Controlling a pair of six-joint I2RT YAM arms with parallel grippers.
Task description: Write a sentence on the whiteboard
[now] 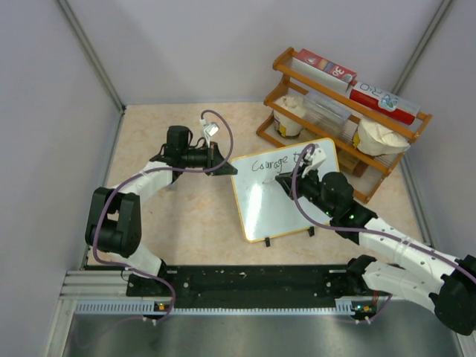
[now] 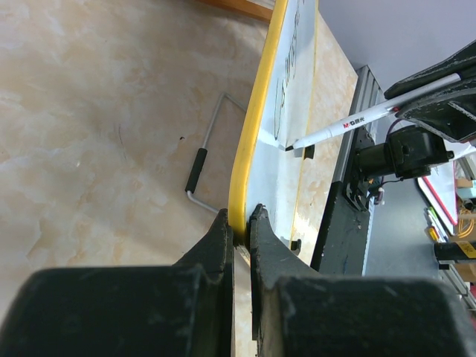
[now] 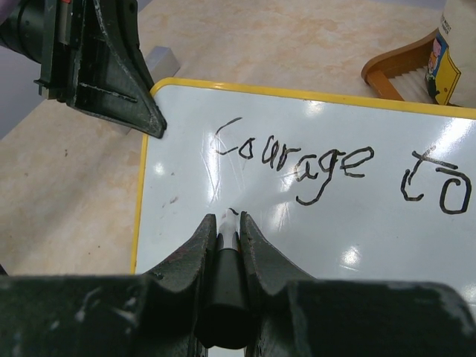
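Whiteboard (image 1: 277,212): on desk (image 1: 193,216), just before wooden rack (image 1: 387,160). Likely light, stiff, glossy; may slide under pen pressure, so hold at rim.
Left tool (image 2: 242,223): pinching whiteboard's yellow left rim.
Right tool (image 3: 228,223): clamped on marker (image 2: 357,123), tip at whiteboard below sentence (image 3: 297,163), "Courage to".

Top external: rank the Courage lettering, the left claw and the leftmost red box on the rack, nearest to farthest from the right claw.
1. Courage lettering, on the whiteboard, just left of the right claw.
2. Left claw, at the board's left corner.
3. Red box, atop the rack at the back.
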